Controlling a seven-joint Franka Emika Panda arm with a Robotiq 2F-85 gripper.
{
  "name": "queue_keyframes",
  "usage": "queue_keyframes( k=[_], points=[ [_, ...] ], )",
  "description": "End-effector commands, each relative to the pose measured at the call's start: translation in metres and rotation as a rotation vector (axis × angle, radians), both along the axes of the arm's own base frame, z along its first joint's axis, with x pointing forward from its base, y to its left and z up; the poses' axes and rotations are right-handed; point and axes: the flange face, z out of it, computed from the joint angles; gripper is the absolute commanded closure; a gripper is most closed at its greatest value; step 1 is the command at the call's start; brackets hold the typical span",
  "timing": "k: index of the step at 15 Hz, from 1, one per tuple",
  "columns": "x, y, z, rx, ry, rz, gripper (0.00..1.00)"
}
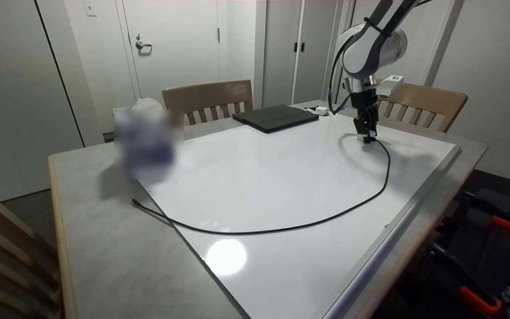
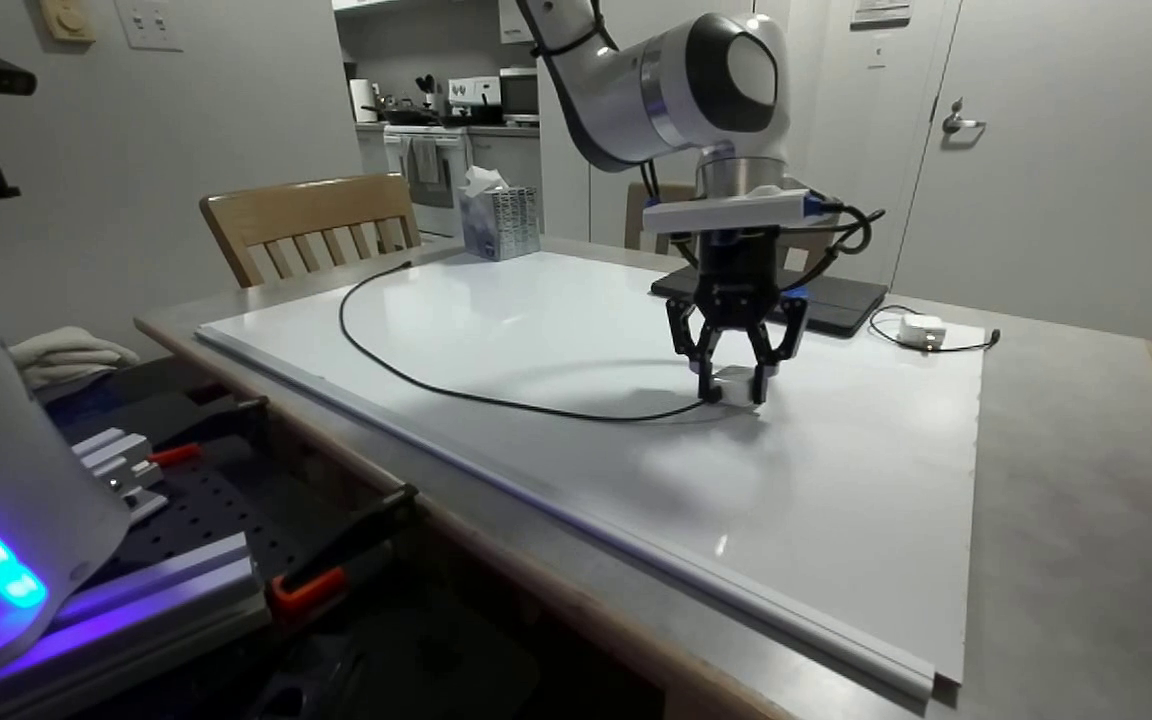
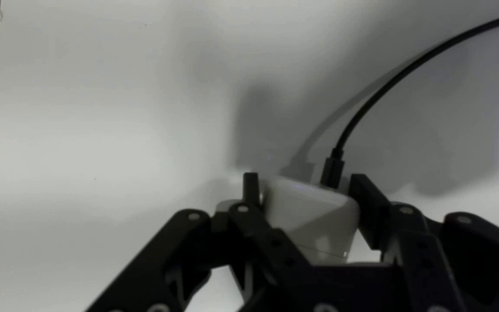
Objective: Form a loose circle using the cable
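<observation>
While the pincer clasps the connector, cable curves.

Glossy, smooth whiteboard — bright glare on its face — matt counter with wooden edging, smooth rubbery-looking cable, sleek plastic block, dull-finished claw, matt laptop, shiny metal door handle, smooth wooden chair, paper tissue
</observation>
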Motion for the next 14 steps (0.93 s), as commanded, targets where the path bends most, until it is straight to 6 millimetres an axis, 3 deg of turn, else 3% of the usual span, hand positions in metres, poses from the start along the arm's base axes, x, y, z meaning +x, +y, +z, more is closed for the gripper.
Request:
queue_keyframes(
  k=[1,10,11,14],
  points=[
    [0.001,0.002,0.000,0.006,0.004,0.024,0.71],
    [0.033,0.085,-0.008,0.116,0.020,0.484,0.71],
    [0.032,0.068,0.003,0.087,-0.002,0.396,0.46],
    [0.035,0.077,0.003,0.100,0.009,0.451,0.46]
  ],
)
